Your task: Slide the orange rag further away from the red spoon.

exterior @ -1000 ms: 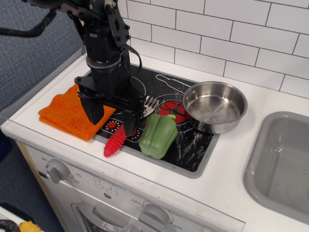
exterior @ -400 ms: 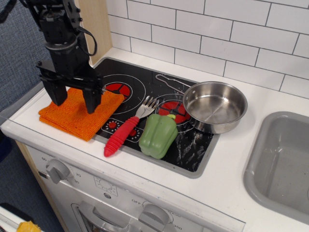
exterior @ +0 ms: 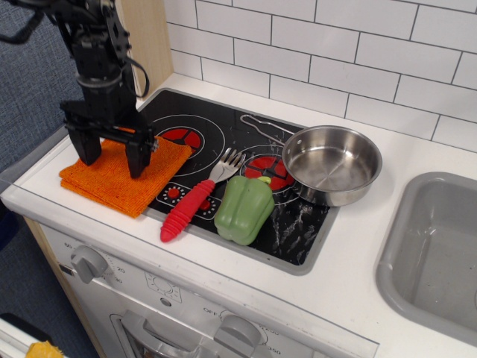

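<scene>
**Mia:** Where was the orange rag [exterior: 119, 175]?

**Ben:** It lay flat at the left end of the counter [exterior: 387, 283], partly on the black stove top [exterior: 223, 130]. The red spoon [exterior: 195, 200] was just to its right, close but not touching. A green pepper [exterior: 244, 209] sat beside the spoon, and a steel pan [exterior: 332, 164] was further right.

**Mia:** What would the rag be like to move?

**Ben:** I think it would be soft and light. It looked knitted and folded, so it could bunch up if you pushed only one edge. Pressing down on the middle and dragging it left looked like the best way. Pinching a corner might just unfold it.

**Mia:** Where was the claw [exterior: 109, 153]?

**Ben:** It hung right over the rag, pointing straight down. The arm [exterior: 97, 52] stood tall above it, coming in from the top left.

**Mia:** Was the claw holding anything?

**Ben:** No. Its two fingers [exterior: 138, 156] were spread wide apart, with nothing between them. The tips were down at the rag, one near the left side and one near the right. I couldn't tell if they pressed into it.
</scene>
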